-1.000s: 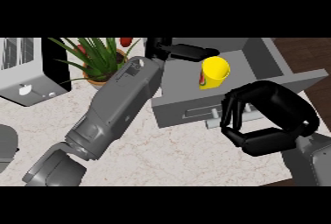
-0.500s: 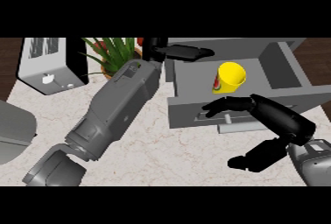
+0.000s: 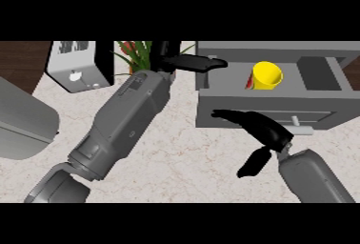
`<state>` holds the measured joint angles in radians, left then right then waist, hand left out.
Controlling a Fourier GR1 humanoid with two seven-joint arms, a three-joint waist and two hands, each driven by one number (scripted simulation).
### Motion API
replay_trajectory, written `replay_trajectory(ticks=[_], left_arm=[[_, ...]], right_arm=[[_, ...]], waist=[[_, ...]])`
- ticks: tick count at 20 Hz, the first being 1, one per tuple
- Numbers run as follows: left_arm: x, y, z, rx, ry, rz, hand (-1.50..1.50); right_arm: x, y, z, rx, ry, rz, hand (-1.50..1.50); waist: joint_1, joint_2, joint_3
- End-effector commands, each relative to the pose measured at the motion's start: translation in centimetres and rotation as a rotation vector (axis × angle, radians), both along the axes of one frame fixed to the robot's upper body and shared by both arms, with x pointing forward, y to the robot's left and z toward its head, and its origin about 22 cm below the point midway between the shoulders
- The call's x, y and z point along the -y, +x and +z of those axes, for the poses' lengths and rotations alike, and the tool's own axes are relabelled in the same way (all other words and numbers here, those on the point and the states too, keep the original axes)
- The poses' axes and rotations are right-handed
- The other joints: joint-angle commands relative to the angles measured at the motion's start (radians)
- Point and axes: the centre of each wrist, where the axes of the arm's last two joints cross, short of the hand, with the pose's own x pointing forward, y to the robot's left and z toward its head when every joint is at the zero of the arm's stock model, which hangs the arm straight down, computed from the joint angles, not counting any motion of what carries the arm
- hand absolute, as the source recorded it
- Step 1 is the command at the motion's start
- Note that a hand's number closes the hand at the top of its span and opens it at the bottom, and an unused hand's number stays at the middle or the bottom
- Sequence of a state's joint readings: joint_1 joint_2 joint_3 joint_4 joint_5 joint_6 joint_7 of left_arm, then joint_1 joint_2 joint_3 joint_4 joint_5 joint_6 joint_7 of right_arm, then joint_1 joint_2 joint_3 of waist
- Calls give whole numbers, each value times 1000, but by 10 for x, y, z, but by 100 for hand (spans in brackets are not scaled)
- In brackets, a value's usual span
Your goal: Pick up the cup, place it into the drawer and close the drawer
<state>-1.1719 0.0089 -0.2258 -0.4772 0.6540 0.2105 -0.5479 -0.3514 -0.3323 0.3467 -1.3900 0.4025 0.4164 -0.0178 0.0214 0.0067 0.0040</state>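
Yellow cup [image 3: 266,76] lying inside open drawer [image 3: 267,116], near its front edge. Right hand [image 3: 259,128] open, fingers apparently against drawer front, nearer than open left hand [image 3: 191,62].

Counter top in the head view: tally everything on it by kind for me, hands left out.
Yellow cup lying in the open grey drawer: 1
Grey drawer unit: 1
Grey toaster: 1
Green potted plant: 1
Large grey rounded object, kind unclear: 1
Total: 5
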Motion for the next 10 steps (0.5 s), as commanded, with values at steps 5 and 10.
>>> replay_trajectory(ticks=[5, 10], left_arm=[[-35, -1, -13, -8, -24, 25, -150], [-64, -7, -30, -40, -32, 11, -150]], right_arm=[[13, 41, -58, -17, -97, -85, 150], [46, 68, -44, 60, 12, -161, 150]], waist=[[76, 11, 0], [112, 16, 1]])
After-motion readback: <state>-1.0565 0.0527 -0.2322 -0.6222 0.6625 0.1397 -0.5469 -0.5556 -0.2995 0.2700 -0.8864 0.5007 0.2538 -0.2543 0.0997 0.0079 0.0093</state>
